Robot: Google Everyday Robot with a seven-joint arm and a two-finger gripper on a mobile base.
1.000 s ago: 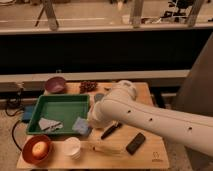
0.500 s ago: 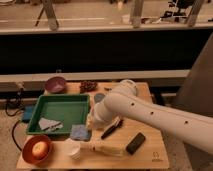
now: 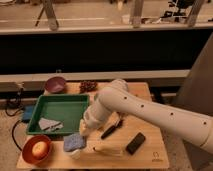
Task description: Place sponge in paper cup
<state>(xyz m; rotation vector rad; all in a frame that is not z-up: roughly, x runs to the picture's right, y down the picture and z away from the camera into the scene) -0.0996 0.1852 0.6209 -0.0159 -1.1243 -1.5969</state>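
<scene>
The blue-grey sponge [image 3: 74,141] lies flat right over the white paper cup [image 3: 75,153] near the table's front left; only the cup's lower part shows beneath it. My gripper [image 3: 83,131], at the end of the white arm [image 3: 145,112] reaching in from the right, is shut on the sponge's upper right edge. I cannot tell whether the sponge rests on the cup's rim or hangs just above it.
A green tray [image 3: 65,100] with a grey object [image 3: 50,124] sits left of the gripper. A brown bowl holding an orange fruit [image 3: 39,149] is front left and a purple bowl [image 3: 55,85] back left. A black marker [image 3: 111,129], a black flat object [image 3: 135,143] and a pale object [image 3: 107,149] lie on the wooden table [image 3: 150,157].
My gripper has carried the sponge down and to the left, from beside the tray's corner to right over the paper cup.
</scene>
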